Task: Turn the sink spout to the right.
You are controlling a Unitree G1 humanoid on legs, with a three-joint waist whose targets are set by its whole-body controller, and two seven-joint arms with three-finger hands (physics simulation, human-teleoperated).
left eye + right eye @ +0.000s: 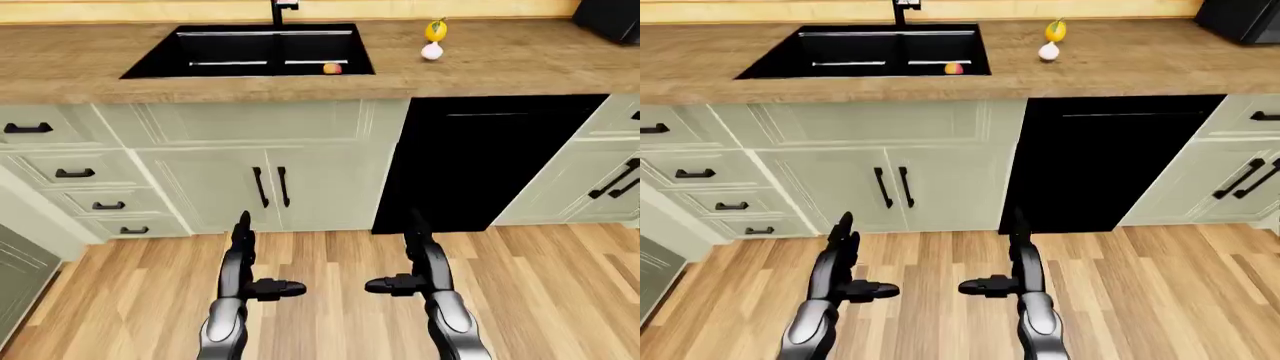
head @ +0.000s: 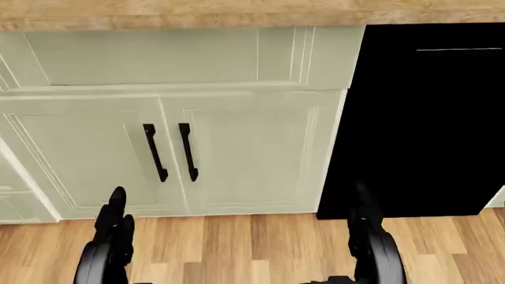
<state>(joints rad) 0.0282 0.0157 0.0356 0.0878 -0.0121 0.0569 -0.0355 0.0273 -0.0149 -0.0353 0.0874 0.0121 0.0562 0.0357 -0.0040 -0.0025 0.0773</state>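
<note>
Lemon and garlic sit on counter right of sink.

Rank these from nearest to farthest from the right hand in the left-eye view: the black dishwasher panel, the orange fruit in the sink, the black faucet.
From the right hand:
1. Black dishwasher panel, just above it, under the counter.
2. Orange fruit, in the black sink basin, at its lower right edge.
3. Black faucet, at the view's top edge, beyond the basin.
</note>
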